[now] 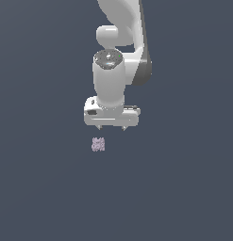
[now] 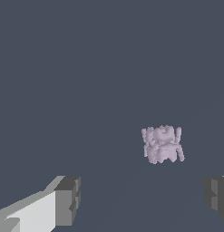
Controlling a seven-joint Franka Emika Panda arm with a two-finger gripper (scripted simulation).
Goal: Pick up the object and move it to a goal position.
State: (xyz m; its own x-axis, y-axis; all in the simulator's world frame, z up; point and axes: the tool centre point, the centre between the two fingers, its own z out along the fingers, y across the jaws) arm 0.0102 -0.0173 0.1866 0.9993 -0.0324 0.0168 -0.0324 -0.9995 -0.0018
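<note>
While fingers [image 2: 68, 199] spread, object [image 1: 98, 144] lies apart.

A bare computer-rendered test scene, not a real room: a flat, even slate-grey ground [image 1: 42, 188] fills both views with no walls, furniture or shadows. The smooth white arm [image 1: 111, 80] above the pincer [image 1: 111, 128] has a clean, plastic, rendered look.
</note>
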